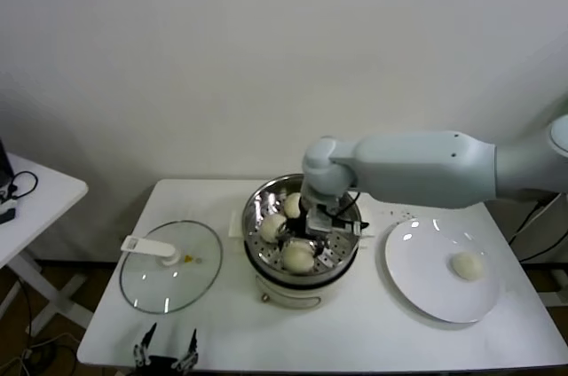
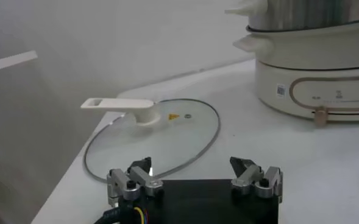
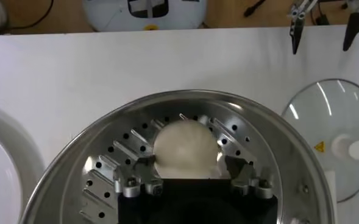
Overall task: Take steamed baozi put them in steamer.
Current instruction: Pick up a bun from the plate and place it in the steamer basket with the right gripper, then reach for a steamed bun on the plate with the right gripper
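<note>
On the white table point(image 1: 373, 323) by a bare wall, the right gripper point(image 3: 188, 170) releases a baozi point(image 3: 185, 148) inside the steamer point(image 1: 264, 207).

Right arm reaches in from the right across the work area, forearm near level, wrist bent down; right gripper point(image 3: 187, 171) points downward with a finger on either side of a bun point(image 3: 185, 148) but not closed on it. Left arm parked low at the near edge on the robot's left; left gripper point(image 2: 194, 172) sits just above the surface, fingers point(image 2: 141, 172) spread apart and holding nothing.
</note>
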Controlling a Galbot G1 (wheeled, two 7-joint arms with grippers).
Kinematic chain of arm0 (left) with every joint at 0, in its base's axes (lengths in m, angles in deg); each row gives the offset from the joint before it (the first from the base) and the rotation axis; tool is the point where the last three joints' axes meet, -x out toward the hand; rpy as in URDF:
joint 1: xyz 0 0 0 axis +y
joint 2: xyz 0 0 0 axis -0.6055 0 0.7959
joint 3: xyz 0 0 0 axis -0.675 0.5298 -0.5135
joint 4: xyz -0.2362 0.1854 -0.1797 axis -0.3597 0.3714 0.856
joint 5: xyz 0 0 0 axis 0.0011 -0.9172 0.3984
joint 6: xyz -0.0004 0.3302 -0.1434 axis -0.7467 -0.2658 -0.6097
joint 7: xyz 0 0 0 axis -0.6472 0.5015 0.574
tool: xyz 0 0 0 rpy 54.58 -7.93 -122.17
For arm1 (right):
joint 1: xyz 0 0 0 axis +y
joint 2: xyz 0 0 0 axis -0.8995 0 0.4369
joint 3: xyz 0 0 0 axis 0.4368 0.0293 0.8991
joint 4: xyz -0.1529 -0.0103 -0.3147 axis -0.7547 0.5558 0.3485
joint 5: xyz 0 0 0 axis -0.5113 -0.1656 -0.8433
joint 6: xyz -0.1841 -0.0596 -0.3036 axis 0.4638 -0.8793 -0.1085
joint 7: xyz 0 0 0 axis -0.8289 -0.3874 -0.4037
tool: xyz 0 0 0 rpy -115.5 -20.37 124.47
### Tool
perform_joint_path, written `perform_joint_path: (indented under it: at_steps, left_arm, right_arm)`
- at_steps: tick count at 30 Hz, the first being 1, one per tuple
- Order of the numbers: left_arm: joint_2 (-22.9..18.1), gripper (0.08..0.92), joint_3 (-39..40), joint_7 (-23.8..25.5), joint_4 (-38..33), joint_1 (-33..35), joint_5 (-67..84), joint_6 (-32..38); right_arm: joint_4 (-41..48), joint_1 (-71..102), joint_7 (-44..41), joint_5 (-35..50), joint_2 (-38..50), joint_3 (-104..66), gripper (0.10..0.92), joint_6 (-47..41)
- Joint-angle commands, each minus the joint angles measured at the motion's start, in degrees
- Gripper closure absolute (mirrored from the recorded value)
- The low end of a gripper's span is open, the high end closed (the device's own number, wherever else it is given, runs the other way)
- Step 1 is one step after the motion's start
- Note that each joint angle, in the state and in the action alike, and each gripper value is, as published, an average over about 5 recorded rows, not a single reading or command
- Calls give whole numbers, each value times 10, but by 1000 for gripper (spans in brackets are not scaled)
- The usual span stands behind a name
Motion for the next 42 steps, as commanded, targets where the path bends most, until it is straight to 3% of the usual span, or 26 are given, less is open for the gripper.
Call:
perform_joint_path:
  at_steps: [1,9,17,29,42]
  left_arm:
    - [-16,177,-3,0,-2,1,0,0]
    - [-16,177,-4,1,-4,2,1,0]
    - [-14,177,-3,2,-9,3,2,-1]
    - [-12,177,-8,2,-5,7,2,-1]
    - [-17,177,-12,1,-7,11,-5,-1]
  right_arm:
    - [5,-66,-15,62,34,17,210,13]
    - [15,-218,-66,233,111,153,203,-52]
    - [9,-286,-82,259,219,250,203,-186]
    - [91,-148,-67,144,355,217,203,-251]
    - [146,98,-50,44,399,5,203,-253]
